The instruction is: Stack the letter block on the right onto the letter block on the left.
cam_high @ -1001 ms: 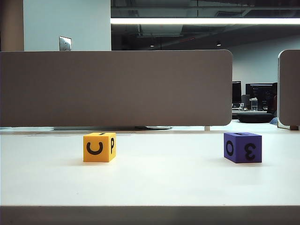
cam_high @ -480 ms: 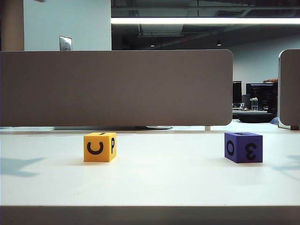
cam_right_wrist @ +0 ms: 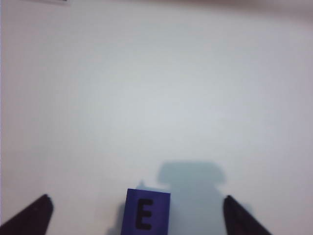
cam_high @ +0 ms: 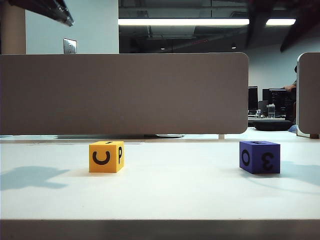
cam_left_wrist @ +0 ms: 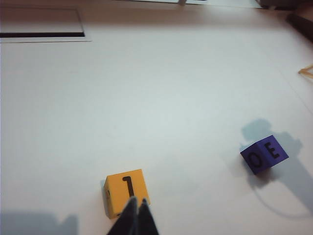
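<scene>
The left letter block (cam_high: 106,157) is yellow with black letters and stands on the white table (cam_high: 175,190). The right letter block (cam_high: 259,157) is purple. Both sit alone and well apart. In the left wrist view, my left gripper (cam_left_wrist: 137,200) hangs high over the near edge of the yellow block (cam_left_wrist: 122,188), its fingers pressed together on nothing, and the purple block (cam_left_wrist: 264,154) lies off to the side. My right gripper (cam_right_wrist: 137,198) is open wide, high above the purple block (cam_right_wrist: 146,213), whose E face lies between the spread fingertips (cam_right_wrist: 41,203).
A long grey partition (cam_high: 125,92) runs behind the table, with a second panel (cam_high: 309,92) at the far right. The left arm (cam_high: 47,10) shows at the top left and the blurred right arm (cam_high: 295,22) at the top right. Their shadows fall beside each block.
Both arms have come into the exterior view from above, left at top left, right at top right. Their shadows on the table have grown. Neither block has moved.
</scene>
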